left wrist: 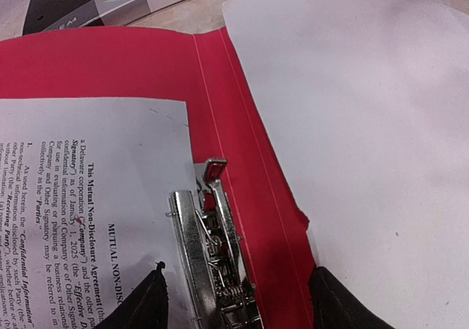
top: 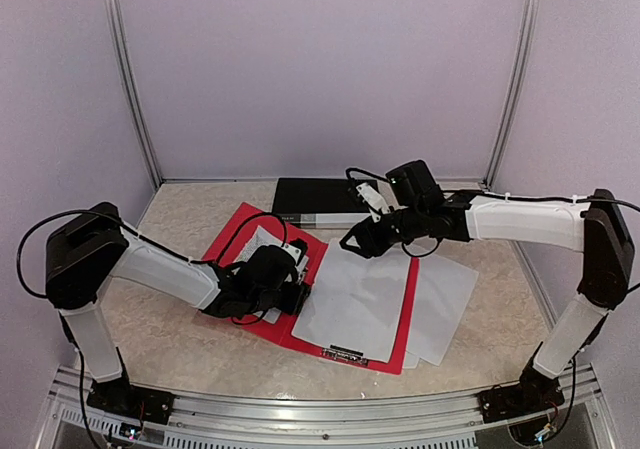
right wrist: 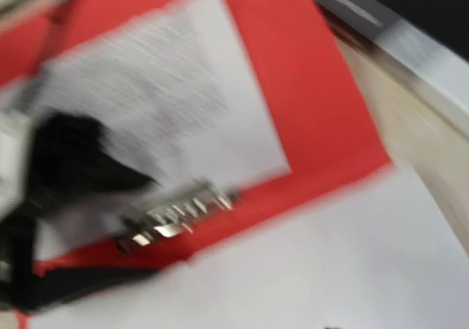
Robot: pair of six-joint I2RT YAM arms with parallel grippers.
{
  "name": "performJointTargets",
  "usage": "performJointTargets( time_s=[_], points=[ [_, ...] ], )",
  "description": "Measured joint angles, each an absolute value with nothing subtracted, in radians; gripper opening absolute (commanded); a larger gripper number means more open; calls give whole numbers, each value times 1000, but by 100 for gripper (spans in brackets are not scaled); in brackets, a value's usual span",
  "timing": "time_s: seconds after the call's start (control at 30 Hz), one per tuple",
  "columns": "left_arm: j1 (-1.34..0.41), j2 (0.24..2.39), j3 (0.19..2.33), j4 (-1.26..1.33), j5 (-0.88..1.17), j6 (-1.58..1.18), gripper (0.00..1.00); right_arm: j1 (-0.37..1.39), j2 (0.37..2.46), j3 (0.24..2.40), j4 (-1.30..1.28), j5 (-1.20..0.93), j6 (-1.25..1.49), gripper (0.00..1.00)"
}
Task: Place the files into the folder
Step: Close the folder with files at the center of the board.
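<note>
Pale lilac walls point(top: 320, 69) enclose a beige speckled surface point(top: 170, 344), on which all items lie flat.

1. Folder. An open red card folder point(top: 232, 231) lies spread near the centre of the surface, both leaves exposed so that sheets can be laid in from above.
2. Files. One large blank white paper sheet point(top: 360, 304) covers most of the right leaf. A second blank white sheet point(top: 445, 299) lies partly beneath it and overhangs onto the surface, so it is judged not yet filed. A printed white sheet of dense black text point(left wrist: 80, 168) lies on the left leaf.
3. Box. A flat black box with a grey band point(top: 315, 199) sits behind the folder, against the back wall.
4. Clip. A small silver metal spring clip point(left wrist: 209, 248) sits beside the spine, at the edge of the printed sheet.
5. Left gripper point(left wrist: 240, 298). It hangs low over the clip. Its black fingers point(left wrist: 143, 307) stand wide apart and grip nothing.
6. Right gripper point(top: 358, 241). It is above the top edge of the large blank sheet. Its wrist view is blurred, but its fingers stand about half open.
</note>
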State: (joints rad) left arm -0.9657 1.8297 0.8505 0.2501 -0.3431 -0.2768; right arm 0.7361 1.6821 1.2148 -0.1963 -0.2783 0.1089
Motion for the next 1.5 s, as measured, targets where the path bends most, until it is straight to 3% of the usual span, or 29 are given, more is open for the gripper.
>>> performJointTargets(
  time_s=[0.23, 0.3, 0.43, 0.5, 0.73, 0.9, 1.1, 1.5],
  points=[
    [-974, 1691, 862, 93, -399, -310, 97, 724, 1588, 1029, -243, -52, 254, 61],
    [-974, 1622, 880, 30, -413, -321, 99, 707, 1588, 984, -247, -17, 289, 67],
    [-947, 1491, 936, -98, -415, -359, 99, 660, 1587, 917, -242, 21, 348, 93],
    [-893, 1426, 958, -170, -384, -392, 99, 637, 1587, 892, -233, 30, 377, 99],
    [-552, 1261, 933, -342, -175, -508, 99, 559, 1562, 813, -185, 20, 434, 99],
    [-405, 1288, 902, -390, 0, -551, 99, 505, 1552, 764, -116, -25, 479, 99],
    [-339, 1421, 879, -362, 199, -595, 98, 469, 1567, 718, -22, -114, 527, 94],
    [-311, 1480, 785, -210, 502, -701, 81, 468, 1610, 675, 131, -243, 598, 80]
  ],
)
